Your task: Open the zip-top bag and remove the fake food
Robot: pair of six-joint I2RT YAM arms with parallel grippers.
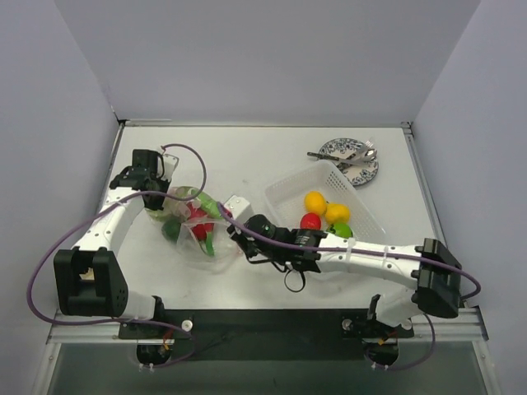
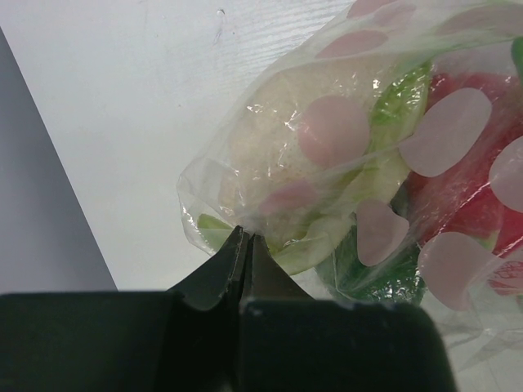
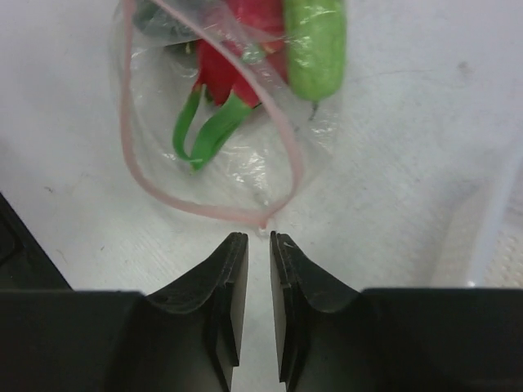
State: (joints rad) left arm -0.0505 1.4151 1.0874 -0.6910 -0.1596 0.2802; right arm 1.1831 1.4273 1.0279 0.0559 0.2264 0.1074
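The zip-top bag [image 1: 188,234] lies left of centre, its pinkish zip strip [image 3: 131,163] spread into an open loop. Fake food is still inside it: a red piece with green stalks [image 3: 225,73], a green piece [image 3: 315,41] lying along the back side, and green and red pieces [image 2: 384,204]. My left gripper [image 1: 159,196] is shut on the bag's far closed corner [image 2: 245,233]. My right gripper [image 1: 233,234] is slightly open and empty, its tips [image 3: 259,238] just short of the zip strip's near end. More fake food, yellow [image 1: 315,201], red [image 1: 310,220] and green [image 1: 342,230], lies in the tray.
The white mesh tray [image 1: 284,191] stands right of centre, close beside my right arm. A blue-patterned plate with cutlery [image 1: 350,160] sits at the back right. Grey walls close in the table on the left, the back and the right.
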